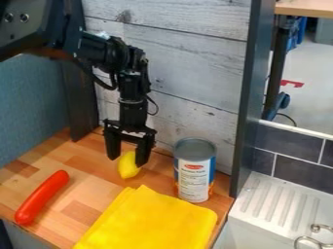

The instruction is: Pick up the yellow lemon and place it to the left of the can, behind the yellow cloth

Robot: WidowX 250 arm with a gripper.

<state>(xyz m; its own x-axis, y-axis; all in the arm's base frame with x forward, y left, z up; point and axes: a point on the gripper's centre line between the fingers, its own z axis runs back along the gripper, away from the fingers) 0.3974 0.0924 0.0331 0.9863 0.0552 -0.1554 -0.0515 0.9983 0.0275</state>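
Camera view, and it's tight here: the black gripper (127, 161) hangs at the far side of the wooden counter (73, 210), fingers spread, right over a yellow lemon (128, 168)! Its right finger overlaps the fruit in sight; contact, I can't tell. Danger: an off-centre squeeze on that rounded skin could squirt it toward the yellow cloth (153, 221) on the near side. Swing right, and the can (194, 170) risks a knock! Well left, the red sausage-like toy (42, 197) looks safe.
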